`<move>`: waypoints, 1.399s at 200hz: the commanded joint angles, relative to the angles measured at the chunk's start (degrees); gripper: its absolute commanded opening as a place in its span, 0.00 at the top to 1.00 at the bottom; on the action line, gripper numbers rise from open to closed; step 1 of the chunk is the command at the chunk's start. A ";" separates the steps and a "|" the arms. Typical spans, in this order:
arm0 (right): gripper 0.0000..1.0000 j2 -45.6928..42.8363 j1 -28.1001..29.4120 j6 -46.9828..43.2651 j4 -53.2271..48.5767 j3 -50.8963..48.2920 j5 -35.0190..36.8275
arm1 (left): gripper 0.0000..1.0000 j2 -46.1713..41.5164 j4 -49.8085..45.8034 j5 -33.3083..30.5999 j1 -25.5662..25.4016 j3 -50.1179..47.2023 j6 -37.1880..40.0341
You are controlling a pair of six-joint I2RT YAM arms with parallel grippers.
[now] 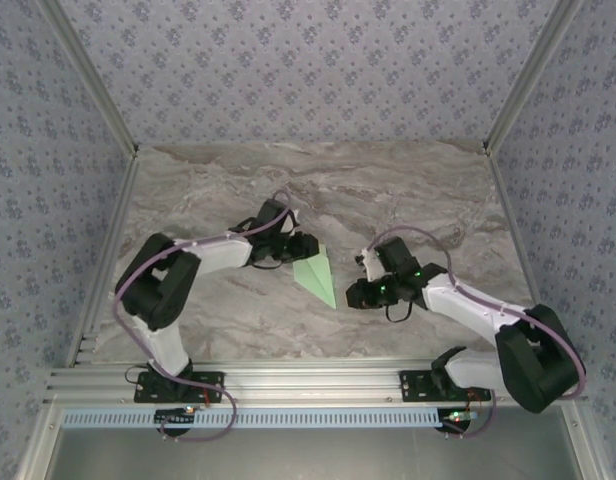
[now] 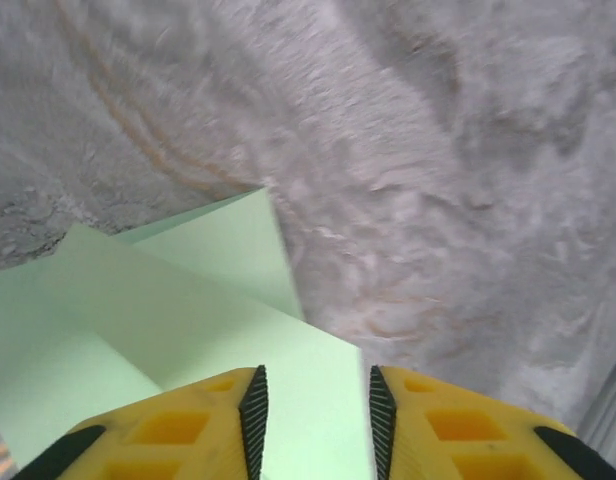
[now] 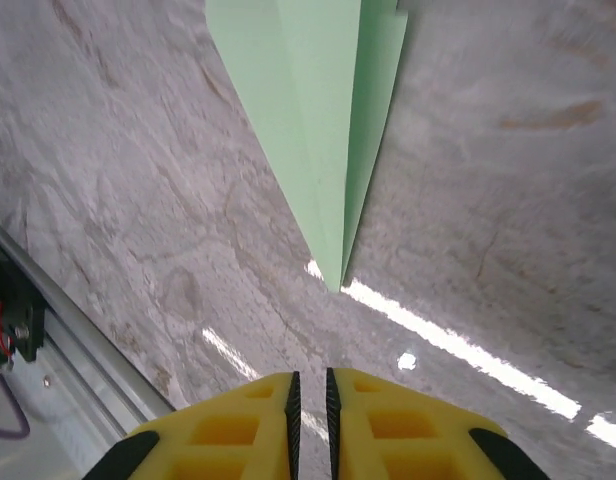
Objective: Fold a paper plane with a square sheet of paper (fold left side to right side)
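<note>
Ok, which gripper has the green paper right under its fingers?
The left gripper: the paper plane lies under its parted jaws. The right gripper hangs over bare table, short of the plane's tip.

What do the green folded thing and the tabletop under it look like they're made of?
The pale green folded dart looks like thin matte paper: crisp creases, layered flaps, no shine. The grey veined tabletop looks like polished marble or a marble-print laminate: bright light streaks reflect off it.
</note>
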 commanded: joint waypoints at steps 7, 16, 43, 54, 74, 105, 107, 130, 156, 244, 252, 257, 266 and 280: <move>0.75 -3.38 0.26 -2.47 -3.15 1.27 5.47 | 0.61 -6.83 -2.24 -2.57 0.13 -3.81 0.07; 0.73 -4.64 0.56 -2.30 -2.54 0.84 6.43 | 0.61 -6.84 -1.95 -2.66 0.10 -4.96 -0.46; 0.66 -7.26 0.86 -1.78 -1.66 -0.11 8.12 | 0.61 -3.73 2.18 -1.08 -0.01 -6.91 -3.05; 0.66 -7.62 0.85 -1.84 -2.12 -0.16 8.32 | 0.61 -1.89 3.49 -0.26 -0.06 -6.55 -3.80; 0.66 -7.89 0.88 -2.16 -3.13 -0.17 8.57 | 0.62 0.92 4.03 0.16 -0.49 -5.01 -4.05; 0.65 -8.51 0.89 -2.11 -3.19 -1.04 8.50 | 0.63 4.69 5.75 1.19 -0.71 -3.57 -4.75; 0.65 -8.45 0.89 -2.17 -3.21 -1.07 8.50 | 0.63 4.94 5.89 1.30 -0.74 -3.48 -4.89; 0.64 -8.78 0.76 -2.01 -2.99 -1.47 7.74 | 0.66 7.02 7.91 2.46 -0.67 -2.49 -5.69; 0.61 -9.47 -0.06 -0.86 -1.37 -2.70 5.31 | 0.71 8.71 8.60 3.42 -0.71 -0.64 -5.97; 0.12 -11.46 -13.15 10.19 22.07 -11.43 -21.05 | 1.00 -8.04 11.95 4.74 0.72 -4.88 -5.83; 0.04 -11.42 -14.18 12.02 25.74 -12.04 -22.86 | 1.00 -10.95 11.66 5.07 0.91 -5.33 -5.83; 0.01 -11.32 -14.61 13.27 27.88 -12.46 -24.10 | 1.00 -12.70 11.63 5.27 0.92 -5.61 -5.88; 0.00 -11.04 -15.20 15.80 32.38 -12.89 -25.83 | 1.00 -15.62 11.70 5.83 0.92 -5.86 -6.22; 0.00 -10.42 -15.27 19.87 40.00 -13.09 -28.54 | 1.00 -19.47 12.59 6.59 0.90 -6.34 -7.20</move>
